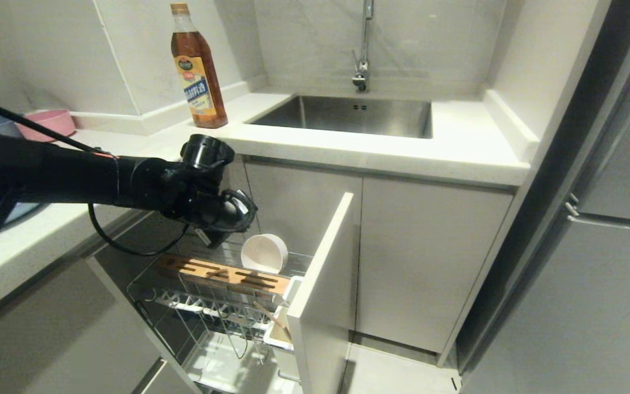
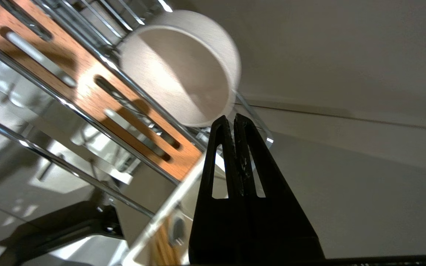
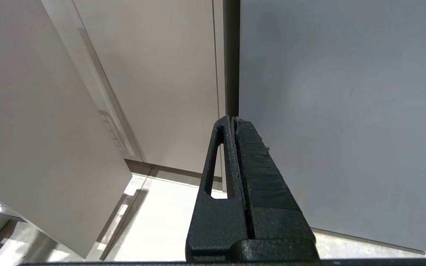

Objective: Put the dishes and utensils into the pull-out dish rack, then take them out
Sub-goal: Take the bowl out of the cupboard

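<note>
While the left gripper was clenched empty at lower centre, the white bowl was judged light, rigid, breakable; rim grasp advised.

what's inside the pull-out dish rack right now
A white bowl on its side behind the wood strip; chopsticks in the front holder. The left arm hides the rack's rear.

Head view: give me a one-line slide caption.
Left gripper, shut and empty, hovers above the white bowl standing on edge in the pull-out dish rack.
</note>
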